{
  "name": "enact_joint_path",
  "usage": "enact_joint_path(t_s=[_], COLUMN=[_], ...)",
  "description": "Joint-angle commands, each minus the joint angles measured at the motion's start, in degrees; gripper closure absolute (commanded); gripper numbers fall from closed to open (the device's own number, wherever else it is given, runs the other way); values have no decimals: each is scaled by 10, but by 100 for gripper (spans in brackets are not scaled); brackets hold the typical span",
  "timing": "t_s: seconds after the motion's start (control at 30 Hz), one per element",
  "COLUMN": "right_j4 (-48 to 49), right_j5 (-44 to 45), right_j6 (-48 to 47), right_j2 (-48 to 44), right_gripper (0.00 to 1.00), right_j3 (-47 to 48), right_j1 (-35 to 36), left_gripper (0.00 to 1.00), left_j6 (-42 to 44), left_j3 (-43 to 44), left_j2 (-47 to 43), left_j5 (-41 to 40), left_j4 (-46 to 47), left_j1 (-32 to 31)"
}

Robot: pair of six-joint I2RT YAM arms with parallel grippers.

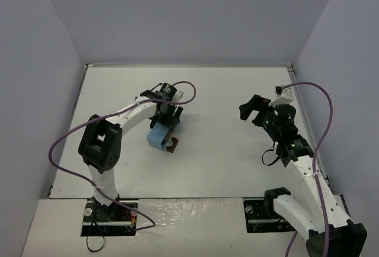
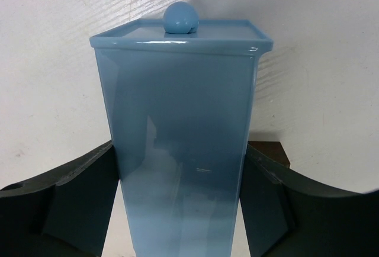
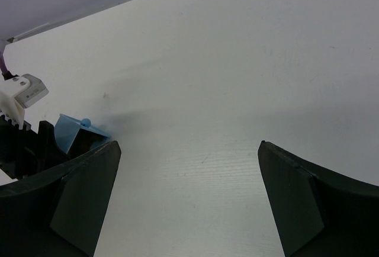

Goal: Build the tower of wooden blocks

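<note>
Wood is barely on show: the only one of the wood blocks I can spot is a brown block on the table, just outside one finger of the left pincer and right beside the light blue box. No tower anywhere, so I'd guess the rest are inside that box, though I can't see in.

The left pincer has the box between its jaws, fingers up against both side walls. I can't tell if it's actually squeezing or only touching. The lid with its little knob is at the end farthest from the pincer.

The right pincer is spread wide with nothing in it, only bare table between the fingers, and the block is well off to its side.

Handling guess: the block looks small, stiff and light, not fragile, so pinch it across two flat opposite faces, near the middle. The box looks glossy, probably slippery, so flat walls are the safer hold.
</note>
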Motion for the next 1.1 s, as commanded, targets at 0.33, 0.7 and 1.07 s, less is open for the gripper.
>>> enact_joint_path(t_s=[0.33,0.7,1.07], right_j4=[-8,-130,-143], right_j5=[14,82,82], right_j6=[-16,-40,-31], right_j2=[-45,-80,-158], right_gripper=[0,0,0], right_j3=[13,33,-7], right_j1=[2,2,1], left_gripper=[100,100,100], left_j6=[-62,-136,-190], left_j3=[26,98,162], left_j2=[-38,17,64], left_j5=[-232,-368,-444], left_j4=[-43,-105,-187], left_j1=[-44,-108,-138])
